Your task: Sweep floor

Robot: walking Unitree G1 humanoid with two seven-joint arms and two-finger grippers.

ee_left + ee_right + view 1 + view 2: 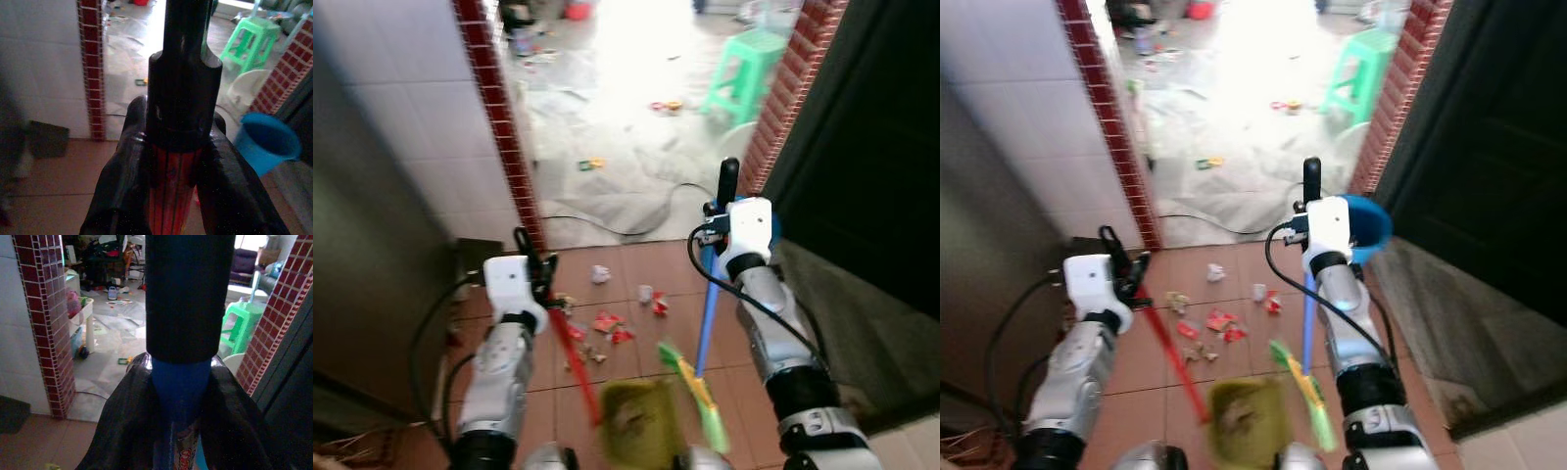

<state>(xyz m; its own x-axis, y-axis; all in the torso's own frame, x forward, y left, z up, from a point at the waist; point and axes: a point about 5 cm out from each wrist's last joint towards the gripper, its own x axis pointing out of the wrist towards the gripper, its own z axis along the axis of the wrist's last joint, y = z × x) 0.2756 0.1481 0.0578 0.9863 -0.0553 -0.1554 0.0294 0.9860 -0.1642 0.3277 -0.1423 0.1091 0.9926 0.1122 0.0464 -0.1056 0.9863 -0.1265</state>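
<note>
The blue-handled broom is judged light and stiff, best gripped high near its black cap, where the right pincer is clamped. Its green bristles lie below that pincer beside the dustpan, whose red handle is clasped by the left pincer.

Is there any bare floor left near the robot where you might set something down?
Bare terracotta tiles lie between the scraps and the doorway, and beside the right gripper. It is crowded between the red handle and blue handle, around the dustpan. The grey floor beyond is scattered with litter.
</note>
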